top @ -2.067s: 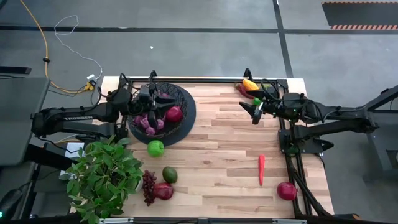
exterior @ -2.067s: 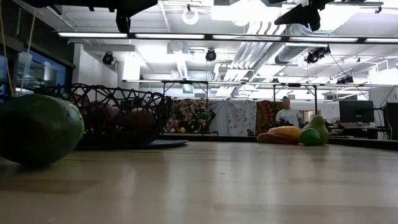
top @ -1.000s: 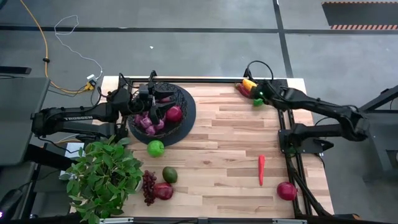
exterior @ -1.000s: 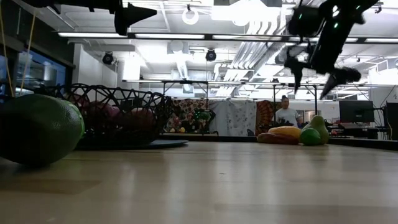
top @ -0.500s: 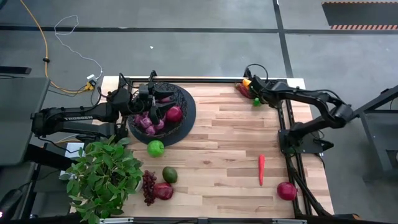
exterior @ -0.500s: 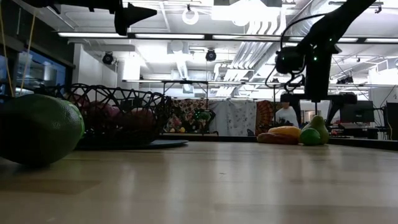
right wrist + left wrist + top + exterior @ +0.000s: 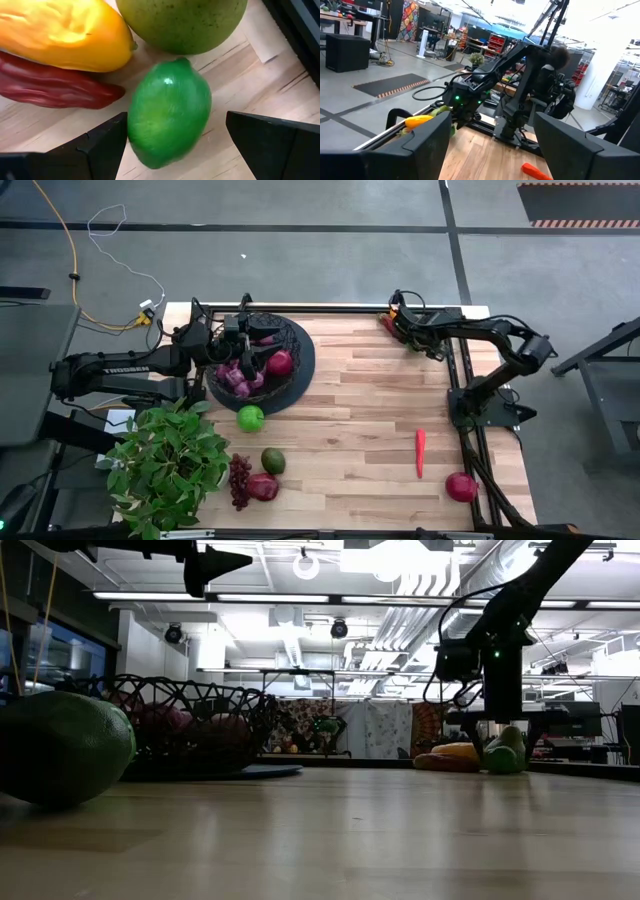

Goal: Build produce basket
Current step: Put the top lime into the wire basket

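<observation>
The right gripper (image 7: 408, 332) sits at the upper right of the high view, over the produce cluster at the table's far corner; the left gripper (image 7: 250, 358) hangs over the round black wire-mesh basket (image 7: 296, 363) at upper left, which holds purple onion-like pieces and a red pomegranate (image 7: 280, 362). A green apple (image 7: 250, 418) lies just below the basket.

In the low view the right arm descends at right onto the fruit pile; contact is hard to judge.

The left wrist view shows wide-spread fingers (image 7: 427, 145).

The right wrist view shows wide-spread fingers (image 7: 102, 142) flanking a glossy green lime (image 7: 169, 114), not gripping it, beside a yellow-orange pepper (image 7: 60, 32) and a dark red chili (image 7: 55, 87).
</observation>
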`<state>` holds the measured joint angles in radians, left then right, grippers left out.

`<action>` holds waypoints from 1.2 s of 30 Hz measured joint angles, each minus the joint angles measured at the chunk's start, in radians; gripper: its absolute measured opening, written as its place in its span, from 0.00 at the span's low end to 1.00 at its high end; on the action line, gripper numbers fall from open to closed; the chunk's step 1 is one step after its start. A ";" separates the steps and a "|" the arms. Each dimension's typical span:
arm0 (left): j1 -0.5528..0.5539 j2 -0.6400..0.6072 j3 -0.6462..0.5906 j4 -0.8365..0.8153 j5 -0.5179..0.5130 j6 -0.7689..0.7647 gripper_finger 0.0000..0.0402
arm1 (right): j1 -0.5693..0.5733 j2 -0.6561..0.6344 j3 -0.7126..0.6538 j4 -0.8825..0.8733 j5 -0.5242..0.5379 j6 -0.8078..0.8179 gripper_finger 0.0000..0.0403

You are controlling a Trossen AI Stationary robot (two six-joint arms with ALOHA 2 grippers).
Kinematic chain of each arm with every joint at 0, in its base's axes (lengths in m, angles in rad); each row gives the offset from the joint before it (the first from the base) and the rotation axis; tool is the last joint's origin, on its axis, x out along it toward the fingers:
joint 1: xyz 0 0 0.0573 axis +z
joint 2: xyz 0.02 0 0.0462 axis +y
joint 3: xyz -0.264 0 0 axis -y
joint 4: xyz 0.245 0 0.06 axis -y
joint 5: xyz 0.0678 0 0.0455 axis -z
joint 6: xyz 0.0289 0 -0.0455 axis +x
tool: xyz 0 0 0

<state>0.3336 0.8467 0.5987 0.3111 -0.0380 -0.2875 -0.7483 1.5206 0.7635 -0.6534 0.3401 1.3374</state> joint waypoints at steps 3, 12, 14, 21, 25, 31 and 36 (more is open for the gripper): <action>0.000 0.000 0.000 0.000 0.000 -0.001 0.67 | 0.000 0.007 0.000 0.000 0.000 0.009 0.78; 0.000 0.000 0.000 0.000 0.000 -0.002 0.67 | -0.035 0.007 0.000 -0.002 0.009 -0.026 0.64; 0.000 0.000 0.000 0.000 0.000 -0.016 0.67 | -0.045 0.007 0.000 -0.003 -0.001 -0.043 0.60; 0.000 0.000 0.000 0.005 0.003 -0.035 0.67 | -0.049 0.007 0.000 -0.003 -0.019 -0.096 0.47; 0.000 -0.004 0.000 0.081 0.003 -0.034 0.67 | -0.048 -0.018 0.000 -0.023 -0.039 -0.184 0.44; 0.000 -0.004 0.001 0.143 0.002 -0.016 0.67 | -0.047 -0.205 0.000 -0.041 -0.049 -0.359 0.44; 0.000 -0.004 0.001 0.143 0.001 -0.016 0.67 | -0.002 -0.462 0.000 0.083 -0.202 -0.622 0.44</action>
<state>0.3336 0.8425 0.5995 0.4538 -0.0372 -0.3036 -0.7502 1.0585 0.7631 -0.5706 0.1381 0.7152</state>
